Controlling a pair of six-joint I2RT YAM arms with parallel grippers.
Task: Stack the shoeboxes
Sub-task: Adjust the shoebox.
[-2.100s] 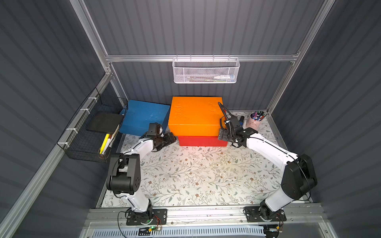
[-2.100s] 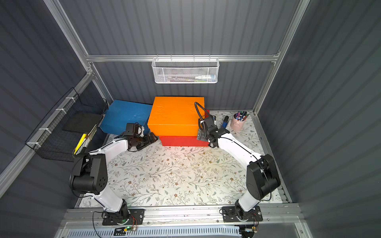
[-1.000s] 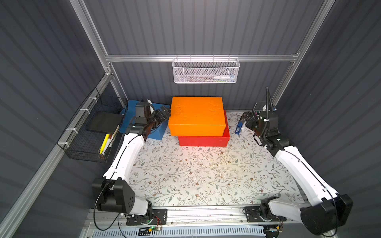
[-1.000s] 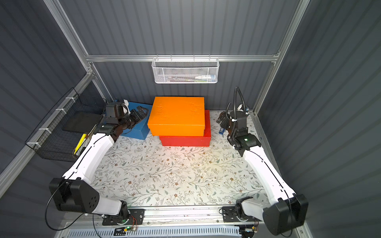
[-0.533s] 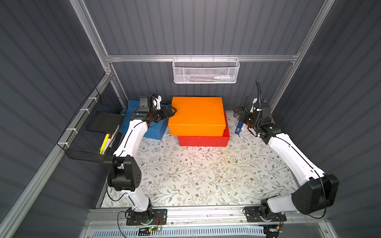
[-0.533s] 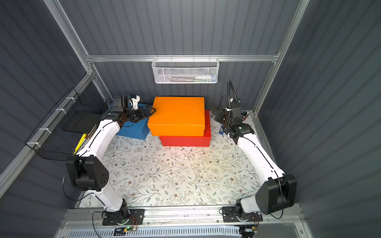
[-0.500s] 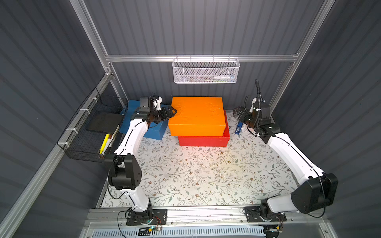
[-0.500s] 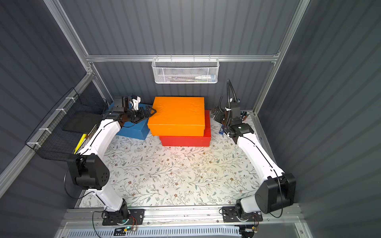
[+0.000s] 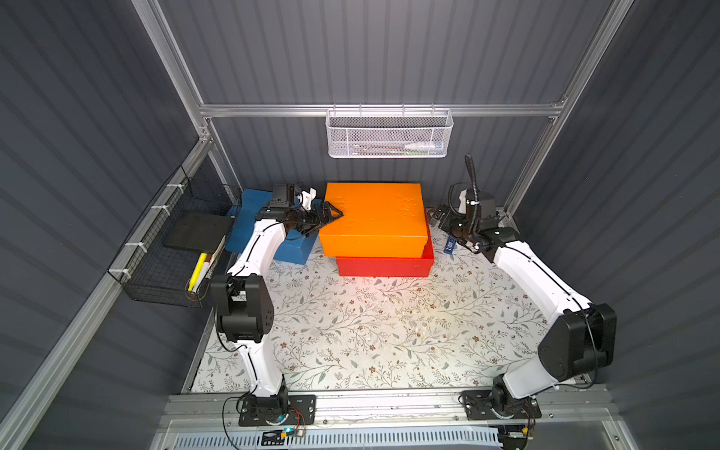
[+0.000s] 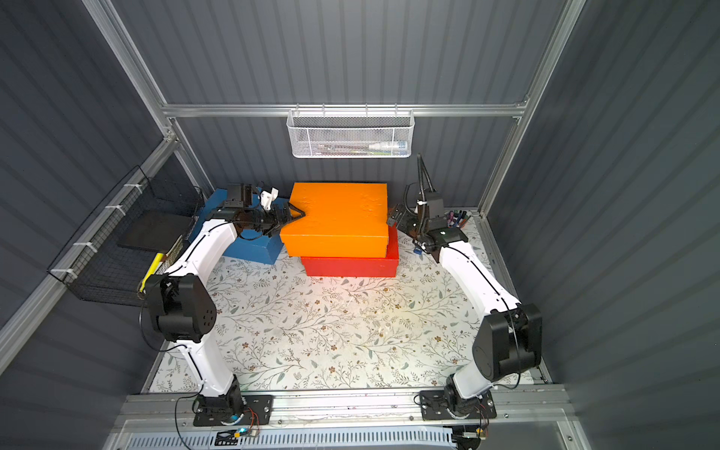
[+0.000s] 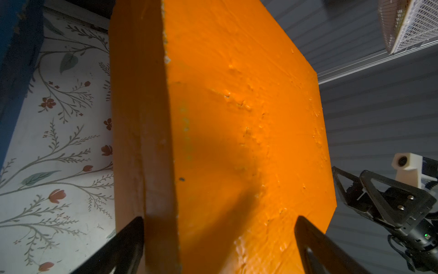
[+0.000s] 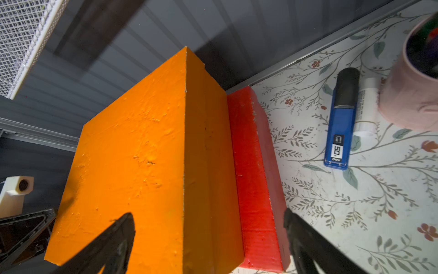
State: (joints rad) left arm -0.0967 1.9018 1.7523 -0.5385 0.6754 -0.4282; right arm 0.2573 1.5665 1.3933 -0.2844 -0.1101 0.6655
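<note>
The orange shoebox (image 9: pixel 374 218) (image 10: pixel 337 222) lies on the red shoebox (image 9: pixel 385 265) (image 10: pixel 350 267), shifted a little to the left of it. The blue shoebox (image 9: pixel 243 233) (image 10: pixel 253 247) sits on the table at the back left, partly behind my left arm. My left gripper (image 9: pixel 331 216) (image 11: pixel 219 237) is open at the orange box's (image 11: pixel 237 118) left end, one finger beside the side wall and one over the lid. My right gripper (image 9: pixel 434 218) (image 12: pixel 208 232) is open at the right end, spanning the orange box's (image 12: pixel 132 154) end wall and the red box (image 12: pixel 253 178).
A white mesh basket (image 9: pixel 387 134) hangs on the back wall above the boxes. A black wire basket (image 9: pixel 175 249) on the left wall holds a flat black pad (image 9: pixel 196 235) and markers. A blue case (image 12: pixel 340 128) and a pink pen cup (image 12: pixel 412 83) stand at the back right.
Both arms have swung up from the front of the stack to its ends. In the last half second each open gripper has closed in on the orange box. The boxes have not moved.
</note>
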